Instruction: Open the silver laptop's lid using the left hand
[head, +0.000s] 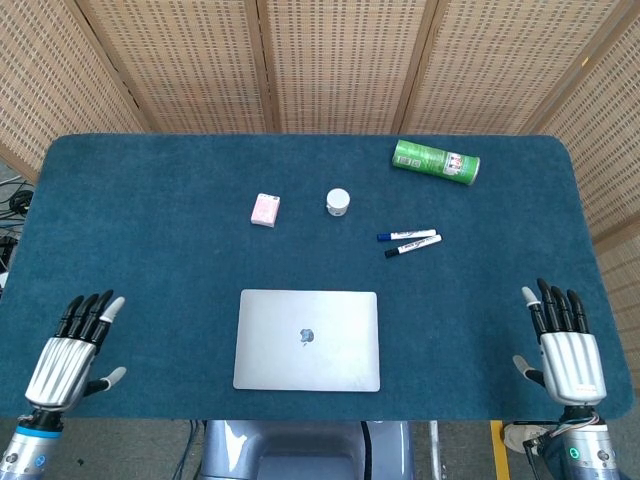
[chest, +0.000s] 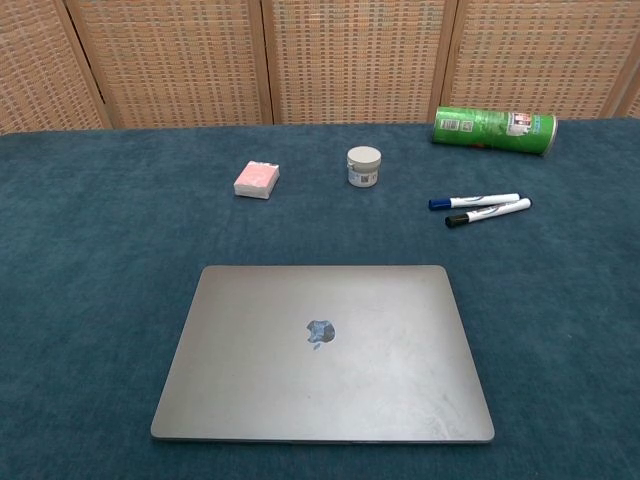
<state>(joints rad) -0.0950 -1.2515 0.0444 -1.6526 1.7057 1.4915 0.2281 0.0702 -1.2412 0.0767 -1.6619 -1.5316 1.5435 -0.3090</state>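
Looking at two containers on the table (head: 150, 220): one green canister (head: 435, 162) lying on its side near the far right edge, and one small white jar (head: 339, 202) standing upright with its lid on, mid-table. I can't tell what either holds; both are closed.

Count of the rest: one silver laptop (head: 307, 340), one pink box (head: 264, 210), two markers. The blue-capped marker (head: 407, 236) and the black-capped marker (head: 412, 246) lie side by side, nearly parallel, just right of the jar and in front of the canister. The pink box sits left of the jar, apart from it.

The laptop lies flat at the near centre of the table, lid down, logo up, front edge close to the table's near edge. Chest view shows the same layout: laptop (chest: 323, 350) closed, canister (chest: 494, 130), jar (chest: 364, 166), pink box (chest: 256, 179), both markers (chest: 470, 201) (chest: 488, 213) behind it.

My left hand (head: 70, 358) is at the near left corner, back facing up, fingers spread and straight, thumb out to the side, holding nothing. It is well apart from the laptop, with bare felt between. My right hand (head: 567, 352) is at the near right corner, likewise released, fingers extended, nothing in it, also well clear of the laptop. Neither hand shows in the chest view.
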